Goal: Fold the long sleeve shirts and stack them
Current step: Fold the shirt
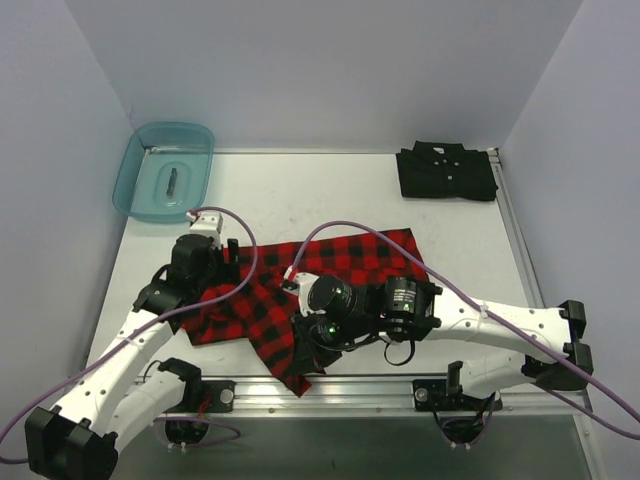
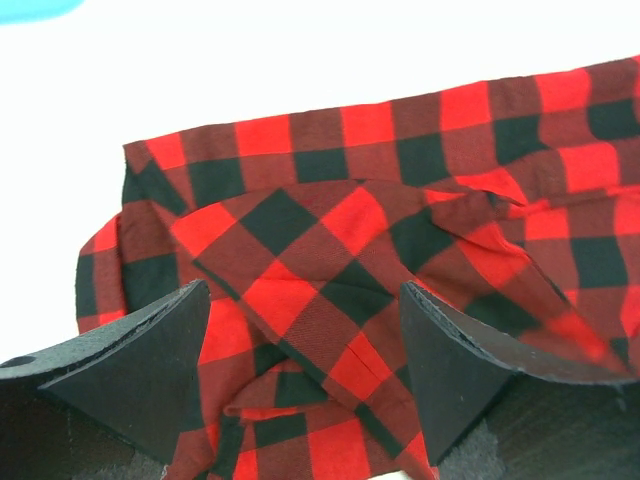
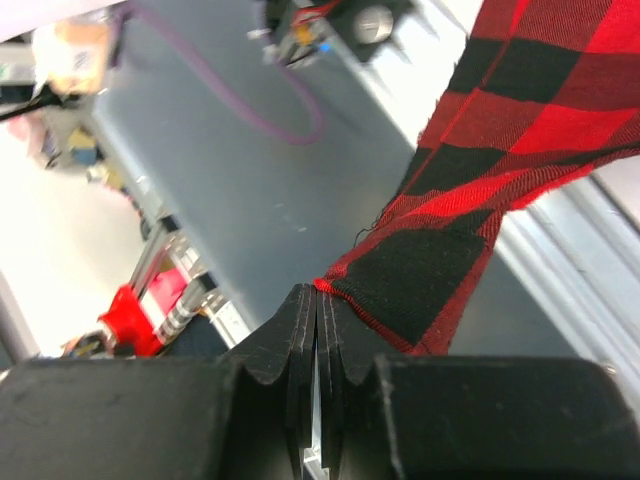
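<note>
Mid-fold on the red-and-black buffalo plaid flannel shirt (image 1: 330, 265), sprawled at the white table's (image 1: 300, 190) near edge.
Soft, light, floppy: best pinched at hem corners. Clamped tight on one corner with the right gripper (image 3: 317, 298), plain only from its wrist; spread wide and empty over rumpled cloth with the left gripper (image 2: 303, 295). Only from above: plain black folded shirt (image 1: 446, 172), far right.

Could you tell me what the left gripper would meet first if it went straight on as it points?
The plaid shirt: the open left gripper points at its bunched fabric, which lies straight ahead between the jaws. Nothing else shows in the way, though how far off the cloth lies is unclear.
</note>
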`<action>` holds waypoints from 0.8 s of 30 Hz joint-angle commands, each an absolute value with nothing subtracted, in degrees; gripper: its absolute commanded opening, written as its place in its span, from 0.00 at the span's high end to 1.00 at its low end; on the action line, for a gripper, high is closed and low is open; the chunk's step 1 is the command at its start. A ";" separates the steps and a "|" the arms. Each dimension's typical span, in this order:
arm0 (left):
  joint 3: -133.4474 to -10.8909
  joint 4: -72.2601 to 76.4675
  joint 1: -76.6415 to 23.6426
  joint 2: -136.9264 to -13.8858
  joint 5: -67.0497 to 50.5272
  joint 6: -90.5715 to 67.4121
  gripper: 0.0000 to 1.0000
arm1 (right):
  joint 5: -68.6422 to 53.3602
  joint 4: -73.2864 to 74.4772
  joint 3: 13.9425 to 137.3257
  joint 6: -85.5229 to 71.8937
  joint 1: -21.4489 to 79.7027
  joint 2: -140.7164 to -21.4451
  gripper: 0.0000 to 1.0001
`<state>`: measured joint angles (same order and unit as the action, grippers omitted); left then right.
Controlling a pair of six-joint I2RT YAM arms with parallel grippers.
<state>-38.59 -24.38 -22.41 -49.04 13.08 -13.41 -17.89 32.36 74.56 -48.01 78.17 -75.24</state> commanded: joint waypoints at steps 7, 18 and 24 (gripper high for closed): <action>-39.64 -25.49 -19.51 -48.96 14.68 -15.73 0.15 | -19.43 31.46 82.09 -47.02 81.83 -78.40 1.00; -39.46 -25.84 -19.34 -48.43 15.73 -15.91 0.15 | -13.54 30.59 76.82 -46.94 72.35 -76.73 1.00; -39.46 -25.75 -19.34 -48.34 15.21 -15.73 0.15 | -12.57 29.88 77.43 -46.58 56.98 -76.73 1.00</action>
